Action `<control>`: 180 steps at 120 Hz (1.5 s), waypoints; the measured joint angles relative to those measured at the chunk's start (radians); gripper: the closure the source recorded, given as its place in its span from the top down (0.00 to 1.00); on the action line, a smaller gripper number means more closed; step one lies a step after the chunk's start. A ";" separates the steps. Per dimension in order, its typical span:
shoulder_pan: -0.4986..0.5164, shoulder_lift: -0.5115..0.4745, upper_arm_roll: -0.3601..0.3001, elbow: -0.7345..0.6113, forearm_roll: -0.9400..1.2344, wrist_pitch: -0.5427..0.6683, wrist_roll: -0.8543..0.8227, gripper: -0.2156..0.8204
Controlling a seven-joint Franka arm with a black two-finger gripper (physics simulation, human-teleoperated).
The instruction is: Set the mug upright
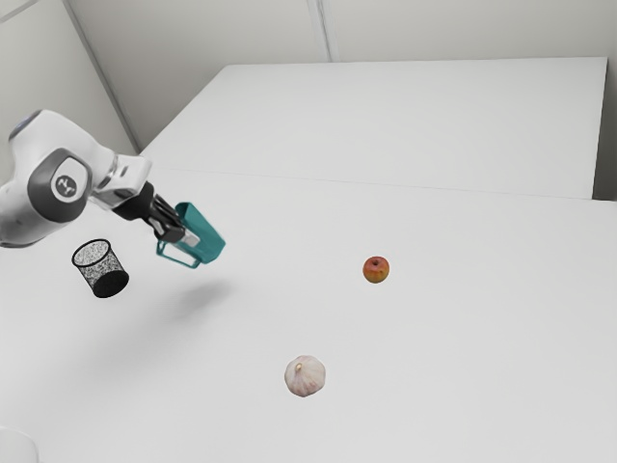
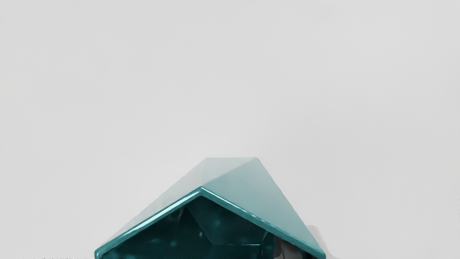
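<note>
The teal mug (image 1: 208, 241) hangs tilted above the table in the exterior view, its handle on the lower side and a shadow on the table beneath. My gripper (image 1: 183, 234) is shut on its wall near the rim. In the wrist view the angular mug (image 2: 248, 187) shows its dark inside and two sloping outer faces. There my gripper (image 2: 303, 244) has one grey finger inside the opening and another outside, with the wall between them; the lower part of the mug is cut off.
A black mesh cup (image 1: 101, 270) is below the arm in the exterior view. A garlic bulb (image 1: 305, 376) and a red-orange apple (image 1: 376, 269) lie on the white table (image 1: 463, 338) farther to that view's right. Part of a white object (image 1: 16, 447) shows at the lower left corner.
</note>
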 joint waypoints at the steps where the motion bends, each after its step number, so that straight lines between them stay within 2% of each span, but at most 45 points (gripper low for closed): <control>1: 0.003 0.008 -0.009 0.002 0.003 -0.005 -0.004 0.05; 10: 0.019 0.070 -0.055 0.011 0.030 -0.043 -0.042 0.05; 25: 0.023 0.143 -0.084 0.008 0.061 -0.079 -0.097 0.06; 90: 0.011 0.210 -0.182 -0.056 0.244 0.008 -0.299 0.05; 153: 0.008 0.281 -0.209 -0.104 0.272 0.102 -0.440 0.06; 180: 0.007 0.283 -0.210 -0.104 0.279 0.121 -0.473 0.17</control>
